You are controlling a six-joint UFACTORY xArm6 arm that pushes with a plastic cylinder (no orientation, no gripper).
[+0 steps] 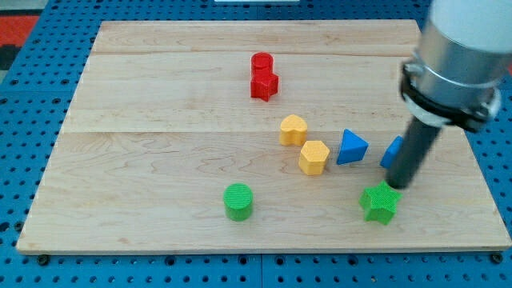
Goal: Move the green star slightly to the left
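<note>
The green star (379,204) lies near the board's bottom right. My tip (398,186) stands just above and to the right of it, touching or almost touching its upper right edge. The dark rod rises from there to the grey arm body at the view's top right. A blue block (390,152) is partly hidden behind the rod.
A blue triangle (352,148) lies left of the rod. A yellow hexagon (314,157) and a yellow heart (294,129) sit mid-board. A green cylinder (238,201) is at bottom centre. A red cylinder (262,63) and a red star (264,84) are at the top. The wooden board's (144,160) front edge is close to the star.
</note>
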